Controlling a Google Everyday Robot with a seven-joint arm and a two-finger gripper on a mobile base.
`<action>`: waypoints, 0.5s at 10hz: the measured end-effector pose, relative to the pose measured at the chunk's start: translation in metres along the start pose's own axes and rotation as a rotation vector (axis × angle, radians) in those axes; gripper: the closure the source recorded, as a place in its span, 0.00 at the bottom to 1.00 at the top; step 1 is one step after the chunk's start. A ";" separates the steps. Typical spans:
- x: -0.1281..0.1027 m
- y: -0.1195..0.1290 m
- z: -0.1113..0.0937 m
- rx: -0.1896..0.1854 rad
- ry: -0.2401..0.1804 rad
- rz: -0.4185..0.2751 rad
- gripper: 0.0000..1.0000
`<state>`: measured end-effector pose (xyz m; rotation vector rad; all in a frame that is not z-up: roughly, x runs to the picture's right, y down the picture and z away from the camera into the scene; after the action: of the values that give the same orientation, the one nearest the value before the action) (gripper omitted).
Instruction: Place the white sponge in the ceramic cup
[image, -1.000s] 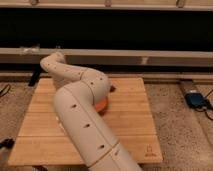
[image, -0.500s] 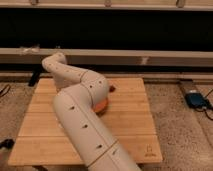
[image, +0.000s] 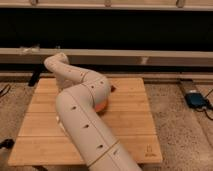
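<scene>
My arm fills the middle of the camera view. It rises from the bottom edge, bends at an elbow over the wooden board, and reaches back to the upper left, where its far end sits. My gripper is hidden behind the arm, somewhere over the left part of the board. The white sponge and the ceramic cup are both hidden or out of view, except for a sliver of something white at the arm's left edge. Only a sliver of the orange bowl shows beside the elbow.
The board lies on a speckled floor. A long low ledge with a dark gap above it runs along the back. A blue device lies on the floor at the right. A dark post stands at the board's back left corner.
The arm's far end and elbow have shifted slightly to the right. Nothing else has visibly changed.
</scene>
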<state>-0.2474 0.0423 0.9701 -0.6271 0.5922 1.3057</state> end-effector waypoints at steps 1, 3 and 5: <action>0.002 0.000 0.002 0.003 0.008 0.000 0.35; 0.009 0.004 0.007 0.009 0.028 -0.005 0.35; 0.011 0.009 0.008 0.003 0.036 -0.011 0.38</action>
<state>-0.2536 0.0569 0.9669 -0.6515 0.6197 1.2853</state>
